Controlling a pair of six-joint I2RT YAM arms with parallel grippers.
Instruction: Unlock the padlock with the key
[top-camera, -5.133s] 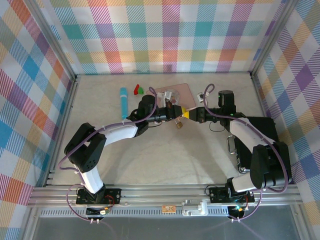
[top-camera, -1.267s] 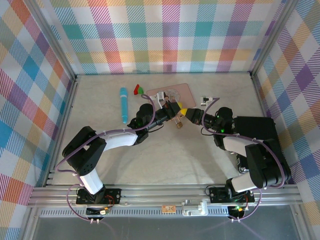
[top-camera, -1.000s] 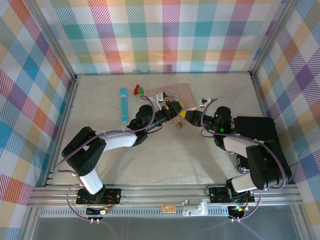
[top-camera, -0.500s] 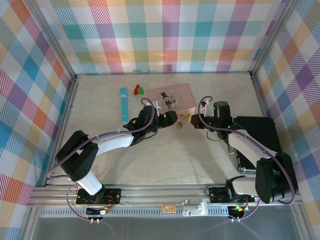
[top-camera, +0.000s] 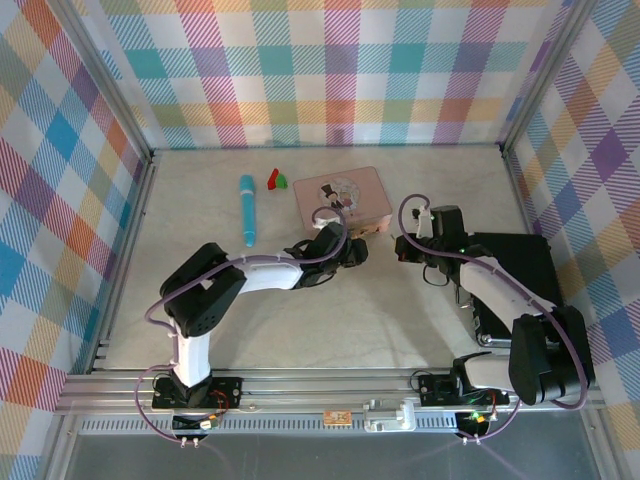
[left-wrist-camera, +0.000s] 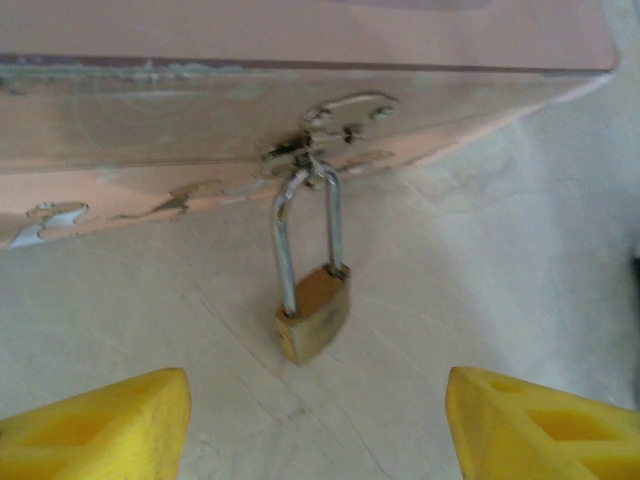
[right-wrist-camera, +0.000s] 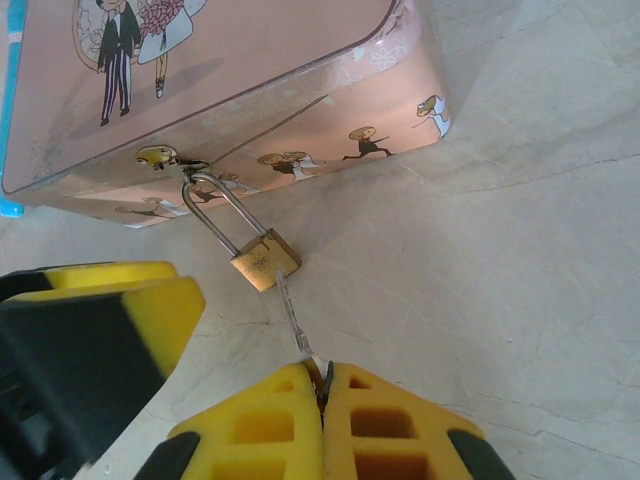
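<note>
Pinching a thin dull-silver metal key (right-wrist-camera: 294, 318) in the pressed-together right gripper (right-wrist-camera: 322, 385), tip in the air short of the tiny yellow-brass padlock (right-wrist-camera: 265, 260) lying on the pale table (right-wrist-camera: 480, 250), shackled to the hasp of the pink cartoon tin box (right-wrist-camera: 300, 60), with the left gripper (left-wrist-camera: 318, 405) spread wide just short of it.

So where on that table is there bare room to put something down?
The table's near middle, this side of the pink box, is bare. So are the far corners, left of the blue pen and right of the box. Right against the box's front is crowded: the padlock, the open left gripper, and the right gripper pinching the key.
</note>
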